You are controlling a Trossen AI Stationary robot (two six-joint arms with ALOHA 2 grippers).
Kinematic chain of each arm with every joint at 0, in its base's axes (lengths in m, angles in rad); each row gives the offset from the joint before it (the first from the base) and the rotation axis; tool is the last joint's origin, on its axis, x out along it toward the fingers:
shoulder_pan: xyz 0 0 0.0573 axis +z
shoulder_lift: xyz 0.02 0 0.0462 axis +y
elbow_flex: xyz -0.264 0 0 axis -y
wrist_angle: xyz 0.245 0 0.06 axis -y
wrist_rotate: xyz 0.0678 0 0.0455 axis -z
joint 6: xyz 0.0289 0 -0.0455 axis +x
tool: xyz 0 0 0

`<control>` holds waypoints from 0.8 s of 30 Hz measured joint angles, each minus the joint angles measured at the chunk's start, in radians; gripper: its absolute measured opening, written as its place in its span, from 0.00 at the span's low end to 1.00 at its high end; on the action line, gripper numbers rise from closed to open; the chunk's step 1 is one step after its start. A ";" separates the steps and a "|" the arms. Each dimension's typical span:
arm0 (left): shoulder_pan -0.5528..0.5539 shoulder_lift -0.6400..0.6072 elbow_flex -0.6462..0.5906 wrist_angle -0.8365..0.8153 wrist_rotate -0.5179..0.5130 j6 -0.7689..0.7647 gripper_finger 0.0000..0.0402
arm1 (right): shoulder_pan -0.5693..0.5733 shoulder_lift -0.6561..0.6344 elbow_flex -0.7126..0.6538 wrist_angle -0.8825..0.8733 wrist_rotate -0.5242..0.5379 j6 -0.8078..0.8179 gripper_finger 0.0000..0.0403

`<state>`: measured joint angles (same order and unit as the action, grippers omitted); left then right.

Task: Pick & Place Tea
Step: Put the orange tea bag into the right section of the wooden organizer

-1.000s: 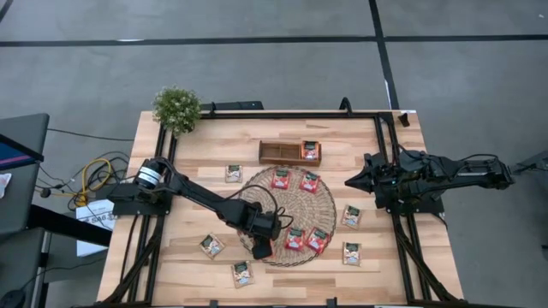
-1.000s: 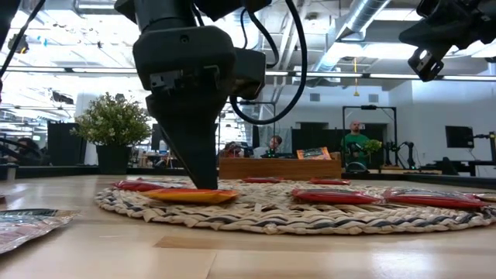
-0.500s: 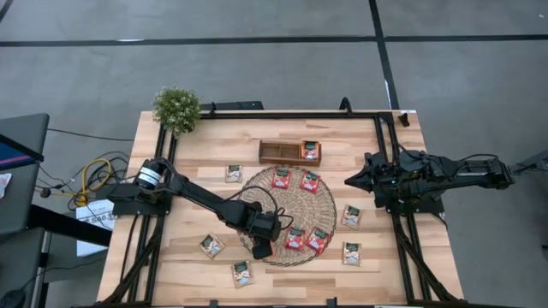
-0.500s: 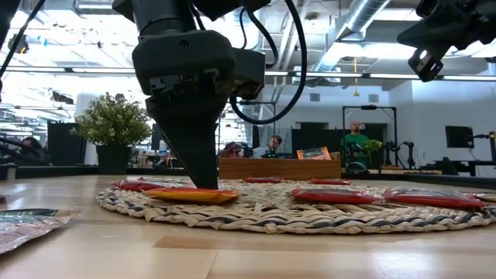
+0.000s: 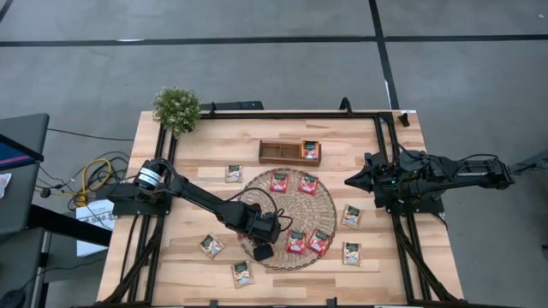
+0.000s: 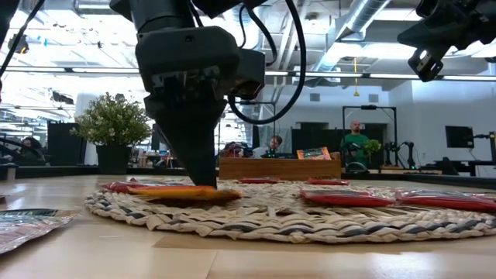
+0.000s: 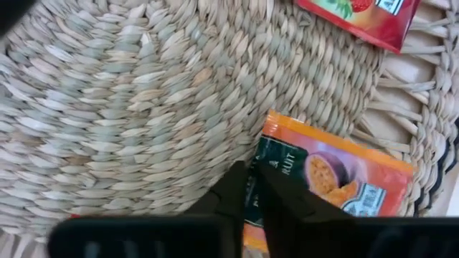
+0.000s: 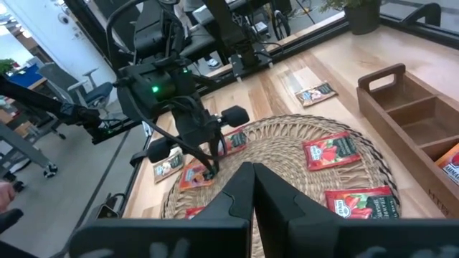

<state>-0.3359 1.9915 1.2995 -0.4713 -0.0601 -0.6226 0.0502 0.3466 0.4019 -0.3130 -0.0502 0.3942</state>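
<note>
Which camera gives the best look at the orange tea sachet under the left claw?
The left wrist view: the orange sachet lies large at the lower right, print readable, with the left claw shut on its edge. The low view shows it only edge-on, the right wrist view small, and in the high view the claw hides it.

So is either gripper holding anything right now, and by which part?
The left gripper is shut on the orange tea sachet's edge, on the woven mat. The right gripper is shut and holds nothing.
</note>
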 joint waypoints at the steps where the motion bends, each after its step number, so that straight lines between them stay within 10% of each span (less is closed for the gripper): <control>1: 0.000 0.000 0.000 0.004 0.000 -0.004 0.02 | 0.000 0.000 0.000 0.000 0.000 0.000 0.00; 24: 0.000 0.000 0.000 0.018 0.083 -0.025 0.00 | 0.000 0.000 0.000 0.000 -0.002 -0.001 0.00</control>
<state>-0.3355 1.9915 1.2995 -0.4534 0.0227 -0.6476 0.0502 0.3466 0.4019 -0.3129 -0.0523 0.3931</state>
